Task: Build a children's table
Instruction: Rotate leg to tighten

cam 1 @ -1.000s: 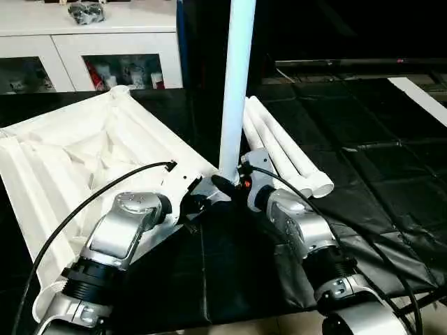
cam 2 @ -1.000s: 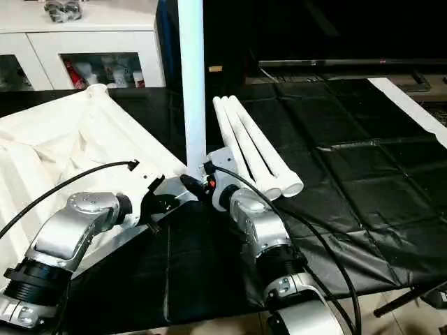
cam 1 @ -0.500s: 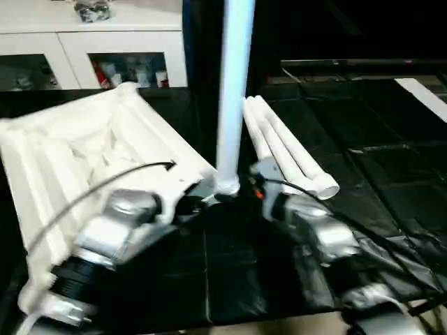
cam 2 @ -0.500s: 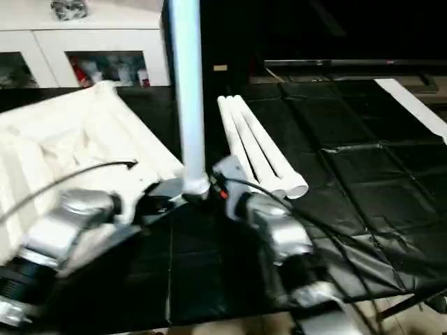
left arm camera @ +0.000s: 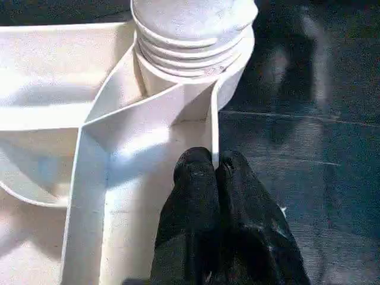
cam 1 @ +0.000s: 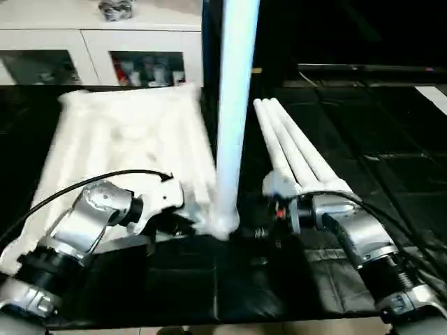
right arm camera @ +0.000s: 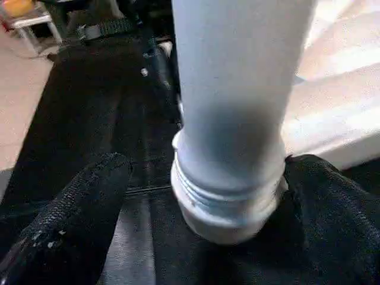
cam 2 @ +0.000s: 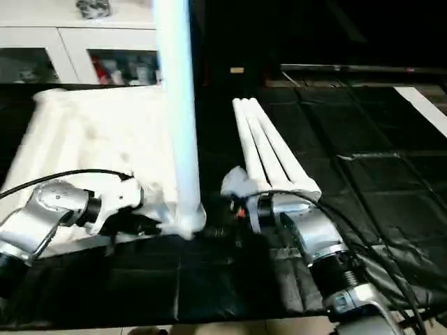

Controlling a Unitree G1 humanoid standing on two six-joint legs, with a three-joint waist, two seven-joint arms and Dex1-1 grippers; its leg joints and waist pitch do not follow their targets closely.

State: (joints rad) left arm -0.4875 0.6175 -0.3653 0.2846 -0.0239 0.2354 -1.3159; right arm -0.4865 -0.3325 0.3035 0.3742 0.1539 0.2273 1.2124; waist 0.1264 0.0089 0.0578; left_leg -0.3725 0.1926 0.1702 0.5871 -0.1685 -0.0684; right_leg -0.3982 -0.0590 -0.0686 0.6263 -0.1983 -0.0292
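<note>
The children's table top (cam 1: 126, 139) lies upside down on the left, white, ribs showing. One white leg (cam 1: 234, 105) stands upright in its near corner socket (left arm camera: 196, 53). My left gripper (left arm camera: 215, 163) is shut on the thin rim wall of the top right by that socket. My right gripper (right arm camera: 208, 172) is open, one finger on each side of the leg's threaded base; the left-hand finger (right arm camera: 89, 196) stands apart from it. Three more legs (cam 1: 297, 150) lie side by side on the mat, just behind my right wrist.
A black mat (cam 1: 377, 125) covers the work surface and runs off to the right. A white cabinet with glass doors (cam 1: 133, 56) stands behind the table top, a grey object (cam 1: 115, 8) on top of it. Black cables loop over both forearms.
The table top has swung round, so it now looks squarer. My right gripper's fingers have spread wider around the leg's base. The left gripper keeps its hold on the rim.
</note>
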